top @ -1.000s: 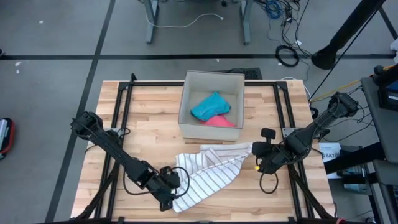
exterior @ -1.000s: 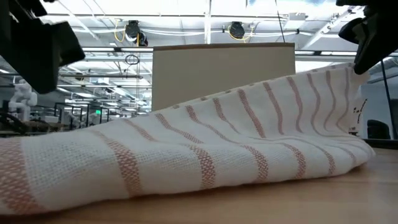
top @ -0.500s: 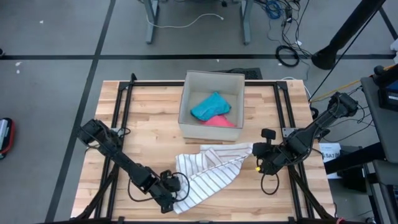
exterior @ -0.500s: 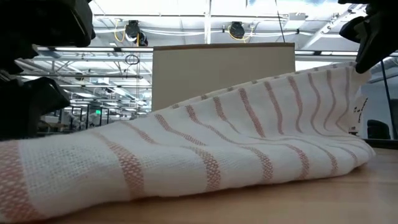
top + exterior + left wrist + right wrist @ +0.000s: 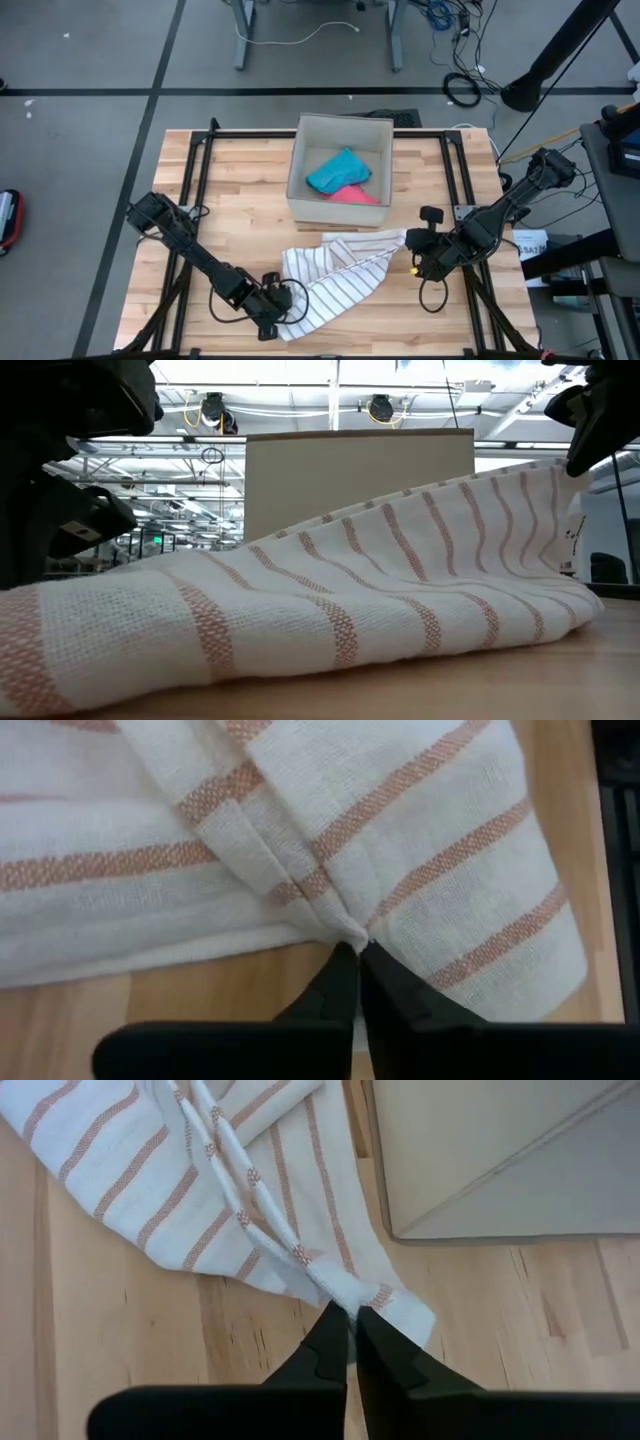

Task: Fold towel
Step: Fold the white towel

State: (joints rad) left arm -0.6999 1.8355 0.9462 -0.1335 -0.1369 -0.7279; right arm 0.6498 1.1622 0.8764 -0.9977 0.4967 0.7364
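Both corners were gripped, so the lift was best taken slowly and evenly, with the two claws raised together so that the cloth was drawn taut rather than dragged across the counter [image 5: 240,180]. The striped towel [image 5: 335,275] was seen lying rumpled on the near half of the counter, just in front of the cardboard box [image 5: 340,170]. The left claw [image 5: 357,960] was pinched shut on the towel's near-left edge, a small pleat of cloth being gathered right at its tips. The right claw [image 5: 352,1315] was likewise closed tight on the towel's far-right corner, beside the box wall, and that corner was held lifted off the wood.
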